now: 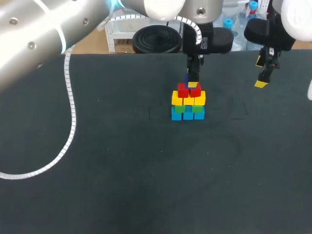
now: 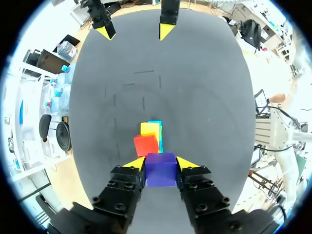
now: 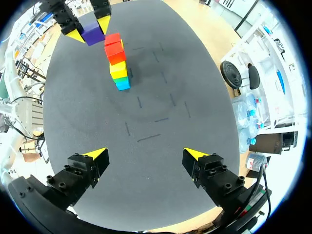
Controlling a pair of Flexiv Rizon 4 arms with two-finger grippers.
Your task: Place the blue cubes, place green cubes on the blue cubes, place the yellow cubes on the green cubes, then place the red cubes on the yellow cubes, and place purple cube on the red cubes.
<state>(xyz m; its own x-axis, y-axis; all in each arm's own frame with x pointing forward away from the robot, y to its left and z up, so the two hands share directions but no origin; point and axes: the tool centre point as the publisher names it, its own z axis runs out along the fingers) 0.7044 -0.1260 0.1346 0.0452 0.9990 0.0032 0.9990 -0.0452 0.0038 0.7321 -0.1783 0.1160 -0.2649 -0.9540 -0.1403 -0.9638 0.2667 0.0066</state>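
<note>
**Purple cube held over the stack**

The purple cube [image 2: 161,170] sits square in the left claw [image 2: 161,164], flat sides against both yellow-tipped fingers, which are clamped on it from either side. It is plain, glossy and sharp-edged, and as a cube it has no long axis. It hangs over the red cubes [image 1: 188,90], clear of them. Below come the yellow cubes [image 1: 188,99], green cubes [image 1: 179,109] and blue cubes [image 1: 187,115], on the dark worktop [image 1: 97,146]. The right claw [image 3: 146,156] hangs well apart, fingers spread.
</note>
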